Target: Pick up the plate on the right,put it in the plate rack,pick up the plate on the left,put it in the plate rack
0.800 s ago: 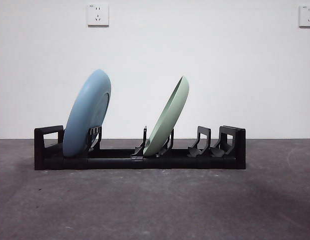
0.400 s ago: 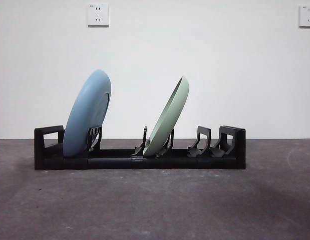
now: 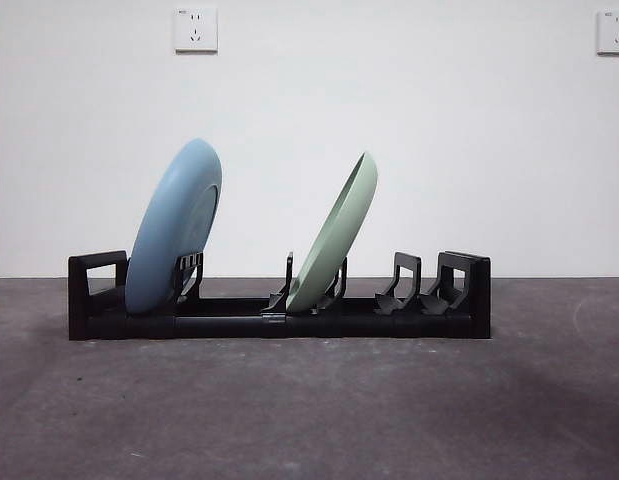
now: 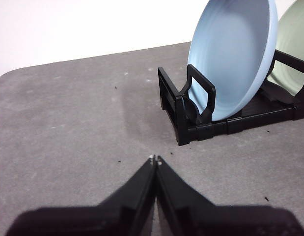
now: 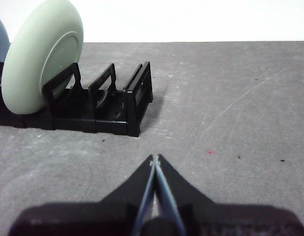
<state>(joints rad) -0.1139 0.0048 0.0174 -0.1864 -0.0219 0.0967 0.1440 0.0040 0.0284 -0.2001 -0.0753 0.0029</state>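
We see both plates standing tilted in the rack [image 3: 279, 318]: blue plate [image 3: 175, 226] at one end, green plate [image 3: 335, 236] mid-rack. Our left gripper [image 4: 154, 158] and right gripper [image 5: 154, 157], jaws pressed together, sit clear of opposite rack ends.

The left gripper [image 4: 154, 158] is being held low over the table, its two black jaws pressed together at the tips with nothing between them. The right gripper [image 5: 154, 157] is being held likewise, jaws closed tip to tip and empty.
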